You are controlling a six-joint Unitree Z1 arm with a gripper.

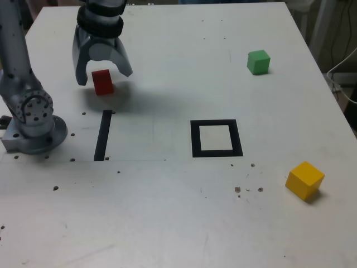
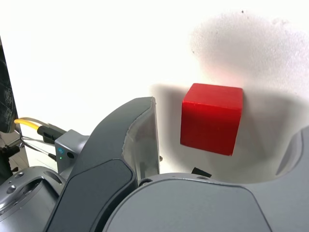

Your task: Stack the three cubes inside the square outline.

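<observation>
The gripper (image 1: pixel 105 74) hangs over the red cube (image 1: pixel 102 81) near the bench's (image 1: pixel 167 212) far left corner in the exterior view, its fingers spread either side of the cube without touching it; the green cube (image 1: pixel 258 61) sits toward the far right edge; the yellow cube (image 1: pixel 304 180) lies by the right edge; the square outline (image 1: pixel 216 138) stands empty mid-bench, a black strip (image 1: pixel 102 135) to its left

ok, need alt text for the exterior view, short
An open end effector straddles a red cube on a white table, near the view's upper left. A black square outline sits empty mid-table, with a green cube at upper right and a yellow cube at lower right.
</observation>
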